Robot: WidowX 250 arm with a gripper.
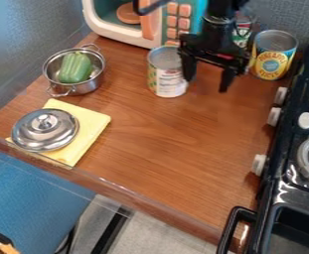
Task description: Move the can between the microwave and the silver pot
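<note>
Fingers [206, 85] are held wide apart, pointed down over the table [170, 149] in front of the microwave [120, 36], toward the right in the view, and nothing is gripped between them. The black arm [219, 11] is seen above them, just to the right of the microwave. The can [169, 84], open-topped and pale-labelled, is stood upright in front of the microwave's button panel, near its right end. One finger is seen beside the can's right edge; whether it is touched cannot be told. The silver pot [85, 88] is set near the microwave, in front and to its left, and a green vegetable [75, 68] is held inside. Farther out from the microwave, also to its left, a yellow cloth [94, 119] is laid flat, with a metal lid [43, 134] rested on it. To the microwave's right, a yellow-labelled can [271, 62] is stood upright, and another can [244, 34] is partly hidden behind the arm. Farther right of the microwave, a black stove [302, 69] is placed along the table's edge.
</note>
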